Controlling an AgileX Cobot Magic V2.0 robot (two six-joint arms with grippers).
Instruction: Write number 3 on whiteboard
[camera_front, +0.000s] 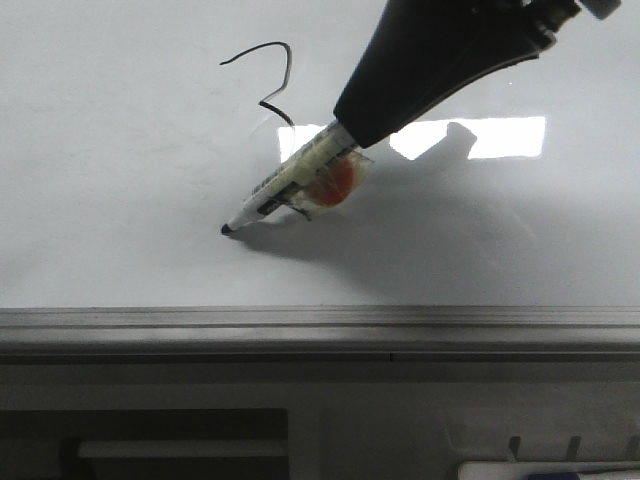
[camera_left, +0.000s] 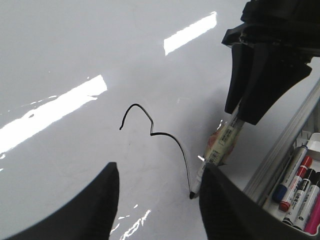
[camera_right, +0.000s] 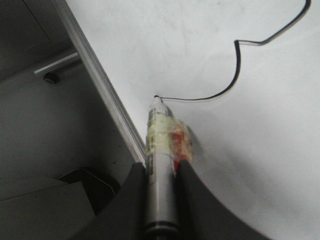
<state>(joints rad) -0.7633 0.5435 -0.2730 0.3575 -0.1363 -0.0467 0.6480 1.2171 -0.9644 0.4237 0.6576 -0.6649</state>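
Your right gripper (camera_right: 160, 172), matte black plastic, has its jaws clamped on the slim white-barrelled marker (camera_front: 283, 186), whose barrel is wrapped in pale tape with an orange-red patch. The black tip meets the glossy, pale grey-white whiteboard (camera_front: 120, 200) at centre-left of the front view. The thin black hand-drawn number 3 (camera_left: 157, 137) sits at centre of the left wrist view: a small upper hook, a kink, then a long slanting tail ending at the tip. The figure appears nearly or wholly drawn.

Risks, as judged: the tip lies near the grey ribbed metal edge strip (camera_front: 320, 322) across the lower frame, so a longer stroke could run off the board. Dragging sideways while lifting would smear wet ink on this slick surface. Heavy pressure may tilt the smooth barrel in the jaws.

The left gripper (camera_left: 157, 205) hovers above the board, its curved black jaws apart and empty.
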